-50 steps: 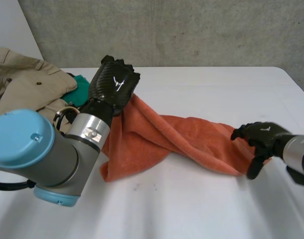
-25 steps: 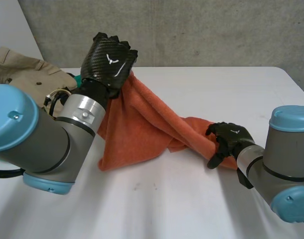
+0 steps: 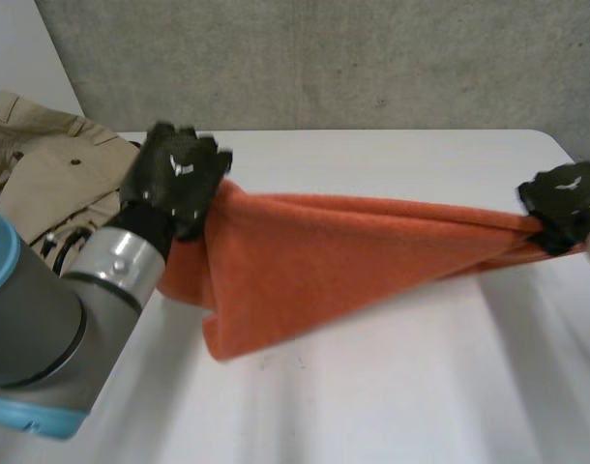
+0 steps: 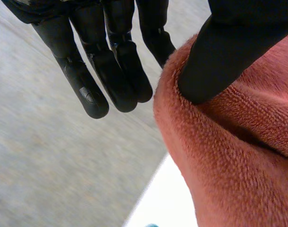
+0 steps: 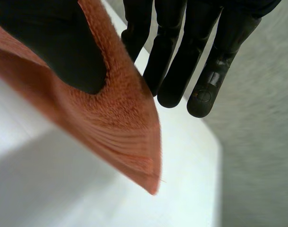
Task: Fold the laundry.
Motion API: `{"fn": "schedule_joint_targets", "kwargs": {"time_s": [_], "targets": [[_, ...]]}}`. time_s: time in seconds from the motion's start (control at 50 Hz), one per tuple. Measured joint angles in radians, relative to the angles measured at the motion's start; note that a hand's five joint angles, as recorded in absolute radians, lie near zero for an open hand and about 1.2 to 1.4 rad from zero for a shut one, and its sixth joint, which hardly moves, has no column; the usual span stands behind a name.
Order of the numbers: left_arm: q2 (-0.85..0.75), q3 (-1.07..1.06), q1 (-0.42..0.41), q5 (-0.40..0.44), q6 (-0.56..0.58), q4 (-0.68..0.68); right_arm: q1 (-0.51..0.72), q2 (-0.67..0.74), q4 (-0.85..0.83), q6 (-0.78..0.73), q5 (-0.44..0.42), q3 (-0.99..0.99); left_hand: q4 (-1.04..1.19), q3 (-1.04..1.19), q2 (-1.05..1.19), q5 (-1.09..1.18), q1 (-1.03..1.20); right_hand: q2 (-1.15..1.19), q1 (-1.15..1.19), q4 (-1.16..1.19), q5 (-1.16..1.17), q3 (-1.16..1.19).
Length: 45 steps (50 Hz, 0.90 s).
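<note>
Since half a second ago your right hand (image 3: 564, 201) has swung far out to the right, and the orange towel (image 3: 324, 256) now hangs stretched between both hands over the white table (image 3: 421, 387). You have its right corner pinched between the thumb and nearly straight fingers (image 5: 174, 71); your left hand (image 3: 175, 179) pinches the other end likewise, thumb pressed into the pile

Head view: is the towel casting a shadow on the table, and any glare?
Head view: the towel, held between the left hand and the right hand, throws a soft grey shadow on the table beneath it; no glare. Right wrist view: a grey shadow lies on the table under the pinched corner.
</note>
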Motion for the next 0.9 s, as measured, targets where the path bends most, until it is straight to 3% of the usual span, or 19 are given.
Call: {"fn": "schedule_joint_targets", "kwargs": {"time_s": [0.12,0.22,0.36,0.42,0.52,0.62,0.64,0.7,0.78,0.9], "targets": [[0.009,-0.028,0.0,0.005,-0.01,-0.196,-0.03,-0.11,0.212,-0.258,0.006,-0.037,0.0,0.0,0.0,0.0,0.0,0.0,0.0,0.0,0.0,0.0],[-0.057,0.01,0.004,0.007,-0.018,-0.317,-0.026,-0.105,0.321,-0.334,0.005,-0.058,0.0,0.0,0.0,0.0,0.0,0.0,0.0,0.0,0.0,0.0],[-0.252,0.206,0.012,0.005,-0.016,-0.357,0.045,0.047,0.347,-0.375,0.043,-0.157,0.0,0.0,0.0,0.014,0.0,0.0,0.0,0.0,0.004,0.0],[-0.344,0.351,0.018,0.004,-0.013,-0.334,0.112,0.185,0.277,-0.375,0.107,-0.298,0.001,0.001,0.0,0.014,0.0,0.0,0.0,0.0,0.009,0.0],[-0.427,0.563,0.025,-0.003,-0.005,-0.236,0.154,0.282,0.081,-0.355,0.155,-0.461,0.001,0.001,0.0,0.014,0.0,0.0,0.0,0.0,0.009,0.0],[-0.44,0.763,0.037,-0.036,0.038,0.083,0.173,0.305,-0.361,-0.288,0.177,-0.601,0.001,0.001,0.0,0.014,0.0,0.0,0.0,0.0,0.009,0.0],[-0.44,0.763,0.037,-0.036,0.038,0.083,0.173,0.305,-0.361,-0.288,0.177,-0.601,0.001,0.001,0.0,0.014,0.0,0.0,0.0,0.0,0.009,0.0],[-0.388,0.777,0.044,-0.052,0.072,0.301,0.185,0.275,-0.581,-0.259,0.176,-0.617,0.001,0.001,0.0,0.014,0.0,0.0,0.0,0.001,0.009,0.0],[-0.326,0.727,0.046,-0.055,0.091,0.422,0.204,0.245,-0.671,-0.247,0.172,-0.607,0.001,0.001,0.0,0.014,0.0,0.0,0.0,0.001,0.012,0.0],[-0.279,0.561,0.044,-0.052,0.097,0.436,0.233,0.217,-0.608,-0.246,0.168,-0.524,0.001,0.001,0.0,0.014,0.0,0.0,0.0,0.001,0.015,0.0]]}}
